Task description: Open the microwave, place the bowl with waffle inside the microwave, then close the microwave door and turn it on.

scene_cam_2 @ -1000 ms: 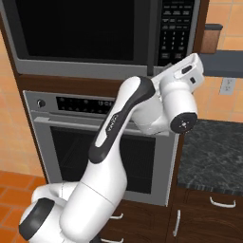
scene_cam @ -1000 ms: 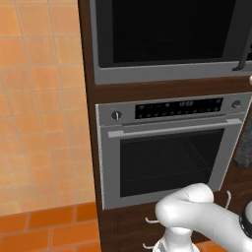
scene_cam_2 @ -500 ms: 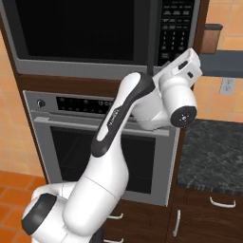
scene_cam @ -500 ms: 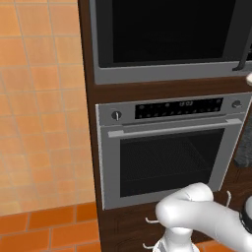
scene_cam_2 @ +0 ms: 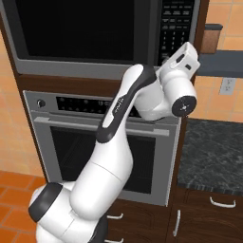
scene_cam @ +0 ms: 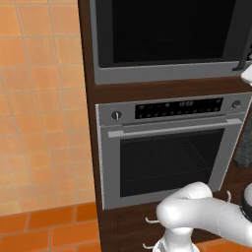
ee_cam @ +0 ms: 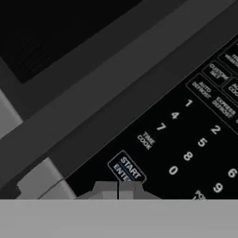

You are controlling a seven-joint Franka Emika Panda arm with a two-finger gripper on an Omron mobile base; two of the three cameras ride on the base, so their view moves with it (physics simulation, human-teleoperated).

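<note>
The microwave door point(scene_cam: 167, 29) looked like glossy black glass, framed in matt grey metal. Up close, the microwave point(ee_cam: 139, 107) keypad was a smooth, dark, flat panel with crisp white printed lettering. Below, the oven point(scene_cam: 170, 147) wore a brushed silver metal face, with a dark glassy window and a satin metal bar handle. The cabinet point(scene_cam: 88, 74) surround read as dark polished wood. The wall tiles point(scene_cam: 39, 113) looked matt orange ceramic, and the counter point(scene_cam_2: 211, 154) was dark speckled stone, faintly glossy.
</note>
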